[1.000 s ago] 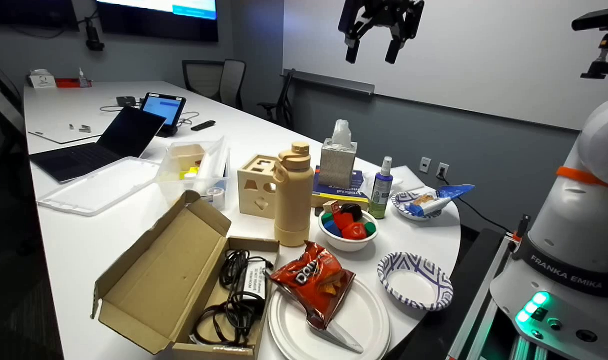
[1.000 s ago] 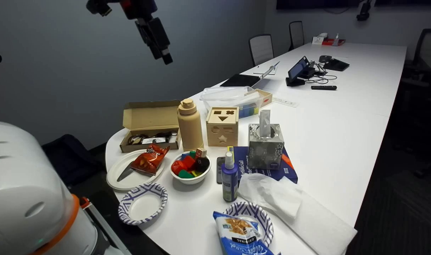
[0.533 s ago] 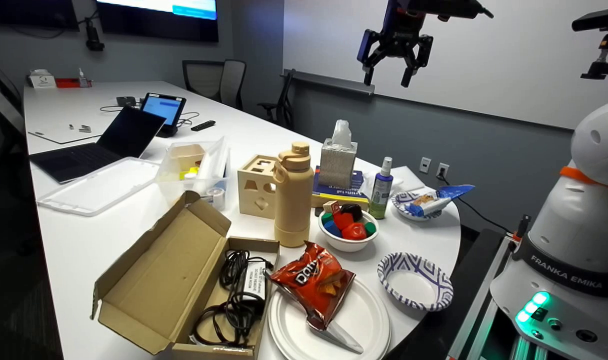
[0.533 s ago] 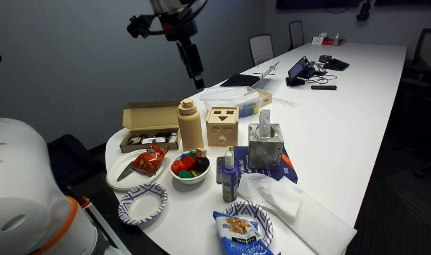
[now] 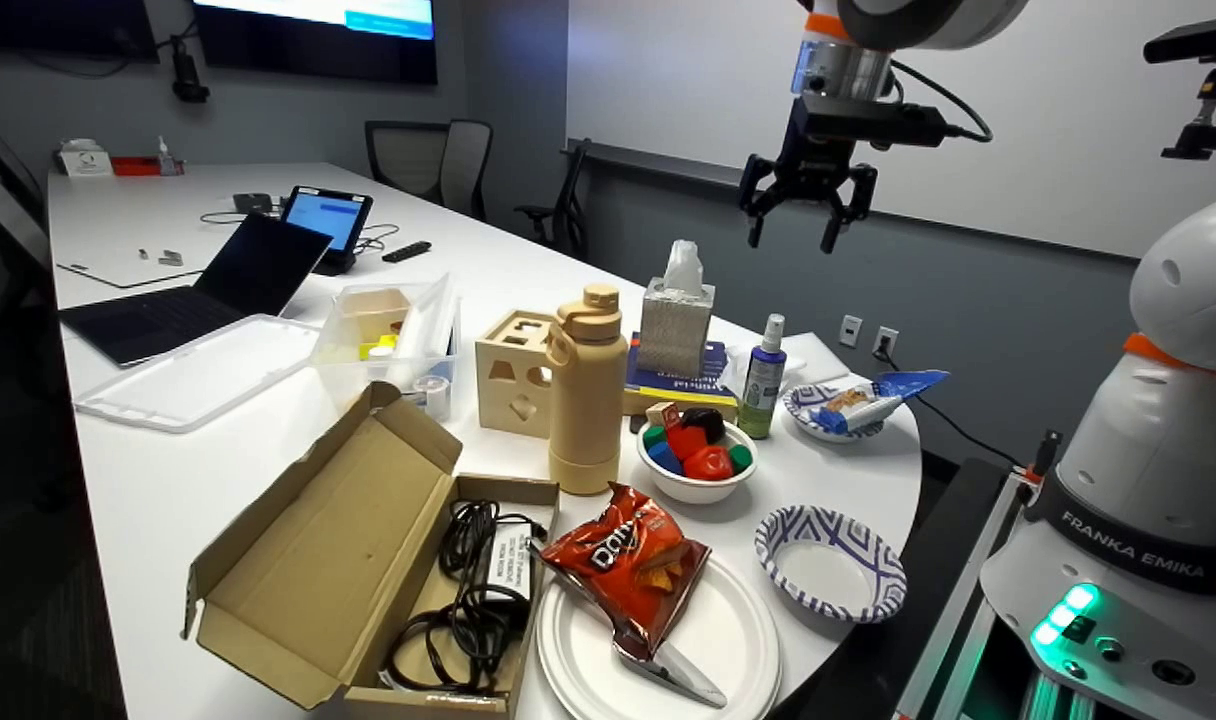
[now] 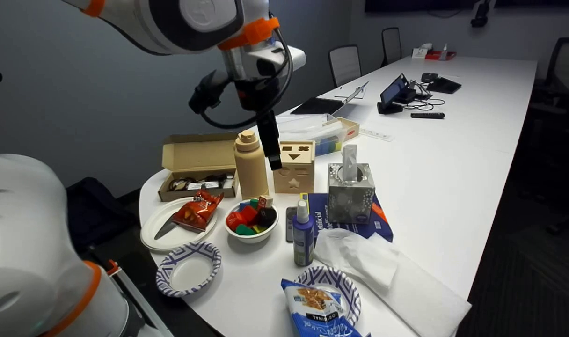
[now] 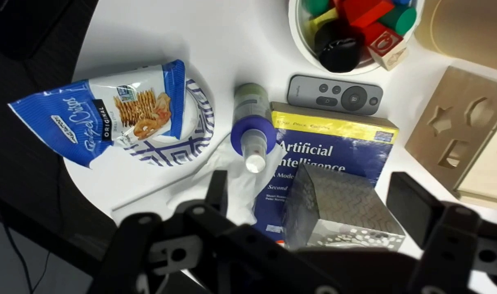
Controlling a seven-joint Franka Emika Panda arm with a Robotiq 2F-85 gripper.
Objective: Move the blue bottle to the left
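The blue bottle is a slim spray bottle with a blue-purple body, a green lower part and a pale clear top. It stands upright on the white table in both exterior views. In the wrist view the blue bottle is seen from above, with its cap pointing down the picture. My gripper is open and empty, fingers down, in the air above the table and higher than the bottle. In an exterior view a fingertip shows in front of the wooden cube. In the wrist view the bottle is outside the open jaws.
A tissue box on a blue book stands beside the bottle. A bowl of blocks, a remote, a tan jug, a wooden cube, a blue snack bag and paper towels surround it.
My gripper has come down from high above the table and moved right in an exterior view, staying open. The bottle and the other things on the table have not moved.
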